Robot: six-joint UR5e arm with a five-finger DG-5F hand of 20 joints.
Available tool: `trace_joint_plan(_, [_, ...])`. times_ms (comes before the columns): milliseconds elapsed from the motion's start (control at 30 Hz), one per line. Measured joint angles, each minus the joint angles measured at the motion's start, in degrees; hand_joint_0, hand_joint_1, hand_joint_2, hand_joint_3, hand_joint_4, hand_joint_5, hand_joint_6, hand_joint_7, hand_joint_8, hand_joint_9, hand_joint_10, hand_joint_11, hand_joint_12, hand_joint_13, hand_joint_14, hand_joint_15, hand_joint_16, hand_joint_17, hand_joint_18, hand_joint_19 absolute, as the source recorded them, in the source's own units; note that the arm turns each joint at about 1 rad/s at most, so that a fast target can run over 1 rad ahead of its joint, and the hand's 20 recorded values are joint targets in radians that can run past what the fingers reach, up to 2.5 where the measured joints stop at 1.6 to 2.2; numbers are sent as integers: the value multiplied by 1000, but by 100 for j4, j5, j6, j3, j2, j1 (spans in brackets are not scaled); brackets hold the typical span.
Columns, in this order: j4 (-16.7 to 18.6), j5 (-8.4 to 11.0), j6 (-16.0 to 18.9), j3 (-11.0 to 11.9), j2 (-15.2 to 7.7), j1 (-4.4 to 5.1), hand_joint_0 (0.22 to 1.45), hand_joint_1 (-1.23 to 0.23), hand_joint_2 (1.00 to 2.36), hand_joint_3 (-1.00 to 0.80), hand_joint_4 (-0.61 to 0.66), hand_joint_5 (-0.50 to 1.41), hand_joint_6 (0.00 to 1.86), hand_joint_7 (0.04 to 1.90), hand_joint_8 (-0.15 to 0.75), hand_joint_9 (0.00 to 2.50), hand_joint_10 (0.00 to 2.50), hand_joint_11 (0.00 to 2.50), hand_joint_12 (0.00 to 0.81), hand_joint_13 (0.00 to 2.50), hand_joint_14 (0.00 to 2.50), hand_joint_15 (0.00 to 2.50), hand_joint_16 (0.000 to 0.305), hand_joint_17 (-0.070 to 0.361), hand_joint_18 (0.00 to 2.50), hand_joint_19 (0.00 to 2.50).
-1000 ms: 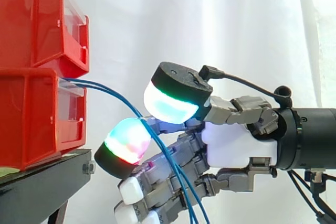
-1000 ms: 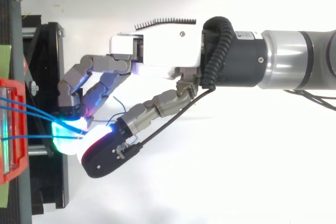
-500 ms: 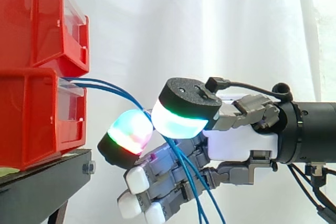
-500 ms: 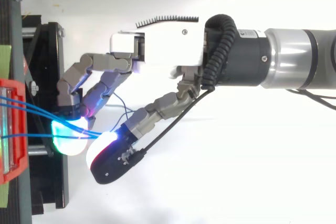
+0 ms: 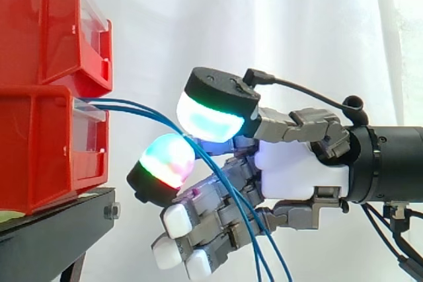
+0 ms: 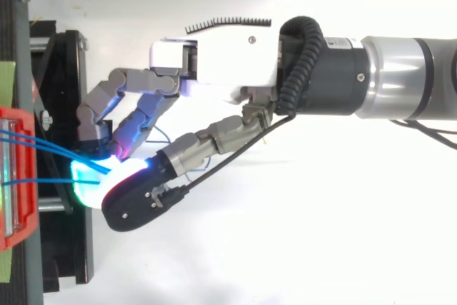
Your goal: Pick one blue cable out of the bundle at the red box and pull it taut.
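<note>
As it is reaching in from the right, the hand [image 5: 301, 173]: fingers and thumb are curling toward the red bins, with the white palm facing the camera in the side view.
Fingertips [image 5: 165, 160]: one pad is glowing green, cyan and magenta; the thumb pad just above it is glowing white and cyan under a dark cap.
Grip: the thumb pad and that finger pad are closing together on the blue cables, which are passing between them; the other fingers are curling below, with white pads.
Blue cables [image 5: 125, 105]: a few thin, glossy strands of the same bright blue are running close together.
Cable path: they are leaving the front of the lower red bin [image 5: 39, 150] over its clear panel [image 5: 89, 130], arching right and down, passing between the pads, then dropping in front of the lower fingers to the bottom edge of the side view.
Cable tension: the strands are bowing in a soft curve between bin and pads, not running straight.
Top view: the cables [image 6: 53, 149] are fanning from the bin [image 6: 18, 116] and converging at the glowing pads.
Upper red bin [image 5: 46, 24]: stacking on the lower one.
Black stand [image 5: 53, 229]: carrying both bins.
White curtain [image 5: 264, 31]: hanging behind.
</note>
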Motion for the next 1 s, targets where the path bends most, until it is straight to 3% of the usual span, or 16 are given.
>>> trace_joint_plan(267, [-16,3,-5,0,61,-4,678,-871,1019,-234,29,-123,936,901,412,984,9,518,382,809,9,307,49,109,765,409])
trace_joint_plan(400, [-78,3,-11,0,110,-6,755,-899,1006,-439,-22,-131,940,869,402,986,8,530,372,816,9,309,48,107,770,375])
trace_joint_plan(467, [-105,3,-13,0,124,-7,733,-943,1000,-500,-2,-134,937,848,391,972,11,525,370,809,11,304,47,106,769,365])
trace_joint_plan(500, [-119,3,-13,0,128,-7,666,-943,1000,-500,72,-134,933,801,384,961,8,525,366,798,10,309,47,106,766,378])
trace_joint_plan(567, [-143,3,-13,0,134,-7,583,-917,1000,-500,108,-131,928,801,385,962,8,529,374,792,10,320,48,108,753,394])
trace_joint_plan(633, [-164,3,-11,0,136,-7,474,-749,1000,-500,109,-115,915,822,428,1008,7,514,406,816,9,323,55,123,777,412])
trace_joint_plan(767, [-198,6,-9,0,138,-7,536,-544,1000,-500,88,-106,903,890,421,1055,7,500,392,811,10,330,51,115,741,452])
trace_joint_plan(1000, [-210,11,-8,0,139,-5,595,-692,1012,-335,104,-108,914,920,426,1056,10,525,385,817,10,334,49,111,744,456])
